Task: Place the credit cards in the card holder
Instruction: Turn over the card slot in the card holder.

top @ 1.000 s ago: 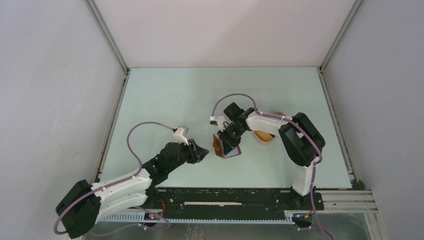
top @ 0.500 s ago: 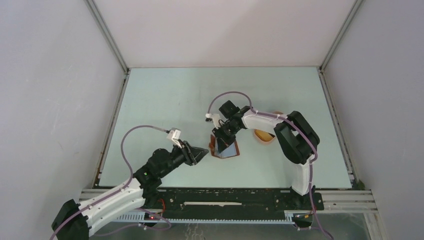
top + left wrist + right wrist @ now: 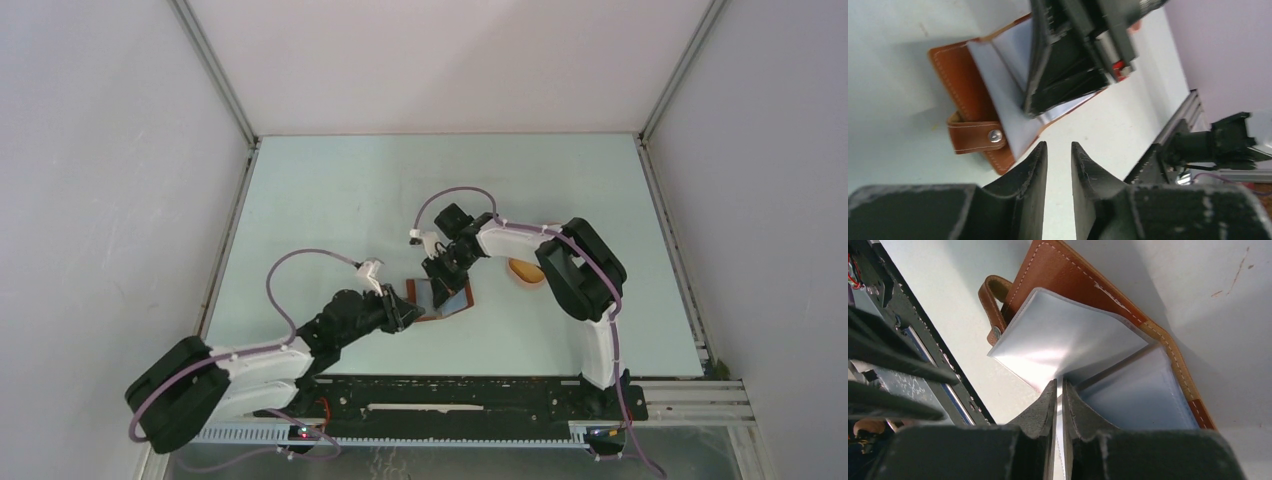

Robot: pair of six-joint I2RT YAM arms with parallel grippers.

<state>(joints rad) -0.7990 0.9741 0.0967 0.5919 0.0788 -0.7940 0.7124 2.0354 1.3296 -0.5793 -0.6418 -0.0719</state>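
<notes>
The card holder [image 3: 447, 306], reddish-brown leather with clear sleeves, lies open on the table. Its leather cover [image 3: 1073, 280] and snap tab [image 3: 975, 137] show in both wrist views. My right gripper [image 3: 440, 284] comes down from above and is shut on a thin pale sheet [image 3: 1059, 405], apparently one of the holder's clear sleeves [image 3: 1063, 335]. My left gripper [image 3: 408, 316] hovers at the holder's near-left corner. Its fingers [image 3: 1035, 165] stand a little apart with only bare table between them. The credit cards cannot be made out.
A small oval tray [image 3: 526, 271] with something orange in it lies right of the holder, partly behind the right forearm. The black rail [image 3: 450, 395] of the arm bases runs along the near edge. Grey walls enclose the pale table [image 3: 330, 190].
My left arm has swung in so that its gripper now hovers at the holder's corner, with its fingers closer together. The holder has shifted slightly left and lies flatter, the right gripper with it.
</notes>
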